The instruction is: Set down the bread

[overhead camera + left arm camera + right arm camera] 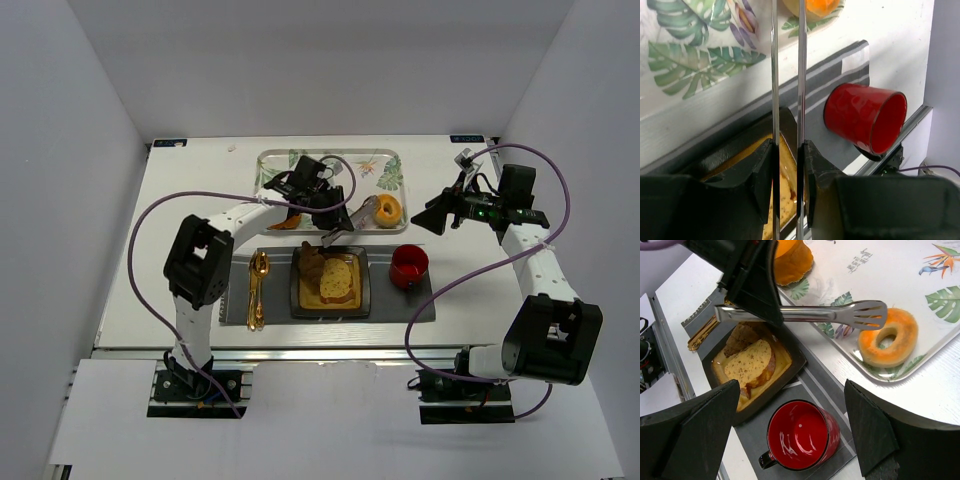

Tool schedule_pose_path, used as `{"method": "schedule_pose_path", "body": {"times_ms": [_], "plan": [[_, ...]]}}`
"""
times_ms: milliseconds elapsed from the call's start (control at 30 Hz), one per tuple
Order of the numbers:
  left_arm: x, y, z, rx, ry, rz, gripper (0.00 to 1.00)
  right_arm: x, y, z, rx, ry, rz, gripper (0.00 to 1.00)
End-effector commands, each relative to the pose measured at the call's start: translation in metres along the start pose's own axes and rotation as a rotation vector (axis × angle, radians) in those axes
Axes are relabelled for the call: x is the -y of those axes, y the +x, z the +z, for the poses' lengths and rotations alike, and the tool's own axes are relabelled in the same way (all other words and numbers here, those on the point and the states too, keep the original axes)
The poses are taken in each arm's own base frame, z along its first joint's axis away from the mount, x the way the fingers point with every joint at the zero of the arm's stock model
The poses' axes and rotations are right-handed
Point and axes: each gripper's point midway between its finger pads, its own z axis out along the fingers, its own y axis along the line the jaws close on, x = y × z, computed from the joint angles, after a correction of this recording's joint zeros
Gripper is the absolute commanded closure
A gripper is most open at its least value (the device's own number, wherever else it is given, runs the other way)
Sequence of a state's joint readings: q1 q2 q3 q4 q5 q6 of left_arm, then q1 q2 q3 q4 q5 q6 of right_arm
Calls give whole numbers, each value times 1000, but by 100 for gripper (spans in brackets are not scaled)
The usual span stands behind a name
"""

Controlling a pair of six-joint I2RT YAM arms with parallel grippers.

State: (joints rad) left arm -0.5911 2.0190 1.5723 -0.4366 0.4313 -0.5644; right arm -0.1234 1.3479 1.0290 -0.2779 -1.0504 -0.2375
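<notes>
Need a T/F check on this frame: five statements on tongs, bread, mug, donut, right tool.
1. The left tool holds the tongs. True.
2. The tongs grip a bread slice. False: they are empty; the bread lies on the plate.
3. The mug lies on its side. False: it stands upright on the mat.
4. The donut is on the tray. True.
5. The right tool holds the spoon. False: it is open and empty; the spoon lies left of the plate.

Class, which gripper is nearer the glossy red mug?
Right. The right gripper hangs open above the red mug; the left gripper, clamping metal tongs, is farther, by the leaf-print tray's edge.
</notes>
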Motion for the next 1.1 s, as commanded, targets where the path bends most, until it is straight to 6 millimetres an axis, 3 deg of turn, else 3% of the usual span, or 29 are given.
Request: {"method": "schedule_pose_path", "body": {"times_ms": [0, 33, 67, 167, 200, 267, 300, 367, 400, 567, 867, 933, 1067], "plan": [[52, -27, -58, 135, 103, 92, 96, -7, -10, -4, 25, -12, -42, 11], [56, -28, -67, 150, 103, 99, 97, -7, -9, -4, 22, -13, -39, 11], [69, -32, -89, 188, 119, 121, 99, -7, -9, -5, 22, -13, -42, 11], [65, -15, -113, 176, 79, 144, 100, -8, -7, -4, 20, -21, -32, 11], [68, -8, -133, 186, 68, 165, 100, -8, -7, -4, 21, -24, -32, 11], [54, 18, -141, 148, 36, 153, 100, -7, -7, -3, 21, -25, -29, 11], [56, 27, -159, 160, 34, 162, 100, -7, -6, -3, 21, -27, -26, 11], [41, 56, -163, 113, 11, 140, 100, -6, -6, -2, 20, -29, -24, 11], [45, 66, -176, 115, 36, 143, 100, -7, -6, -2, 20, -32, -25, 11], [25, 118, -186, 22, 25, 124, 100, -6, -7, -1, 17, -44, -12, 11], [-10, 142, -187, -58, -98, 180, 98, -6, -12, -1, 14, -52, -15, 11], [-13, 142, -186, -65, -108, 185, 92, -7, -11, -1, 14, -52, -14, 11], [-15, 142, -185, -76, -115, 197, 60, -7, -11, -1, 14, -51, -20, 11]]}}
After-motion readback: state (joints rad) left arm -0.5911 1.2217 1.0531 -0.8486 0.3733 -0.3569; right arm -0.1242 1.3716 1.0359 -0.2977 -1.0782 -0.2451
